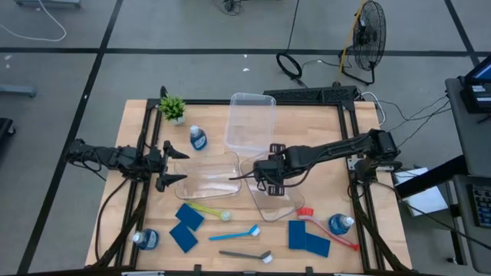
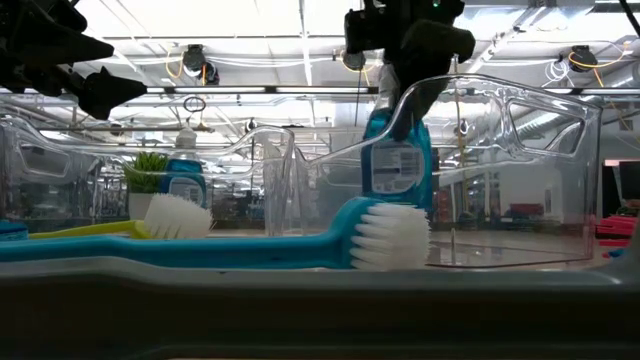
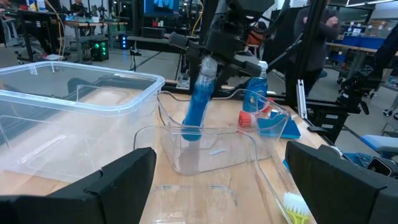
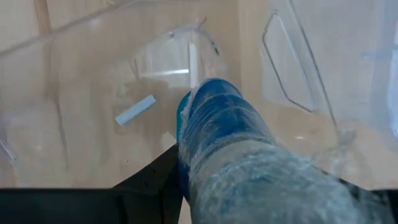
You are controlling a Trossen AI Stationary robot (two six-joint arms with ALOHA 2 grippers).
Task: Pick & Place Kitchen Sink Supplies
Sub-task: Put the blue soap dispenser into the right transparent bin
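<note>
Currently the right gripper (image 1: 270,178) is closed on a blue-liquid bottle (image 3: 199,102) and holds it over the right-hand clear bin (image 1: 288,201). The bottle hangs directly below the fingers, its long axis near vertical with a slight tilt, base down. In the left wrist view the base sits at about rim level of that bin, with the bin floor beneath it; whether the base touches the floor cannot be told. The coming move, judged from this pose, is a short descent followed by release, so the governing relation is bottle base above bin floor, inside the walls.

The left gripper (image 1: 173,165) waits at the left edge of the neighbouring clear bin (image 1: 207,175), jaws spread wide and empty. The right arm is the nearer one and already carries the item.

Appearance of the held bottle: small, clear plastic, blue liquid, a pale printed label visible in the low view (image 2: 400,160). Its cap is hidden by the fingers.

Other supplies lie on the table: a bottle near the plant (image 1: 198,138), one at the front left (image 1: 145,239), one at the front right (image 1: 341,224), blue sponges (image 1: 187,227), and brushes, including the light-blue brush (image 1: 235,232).
</note>
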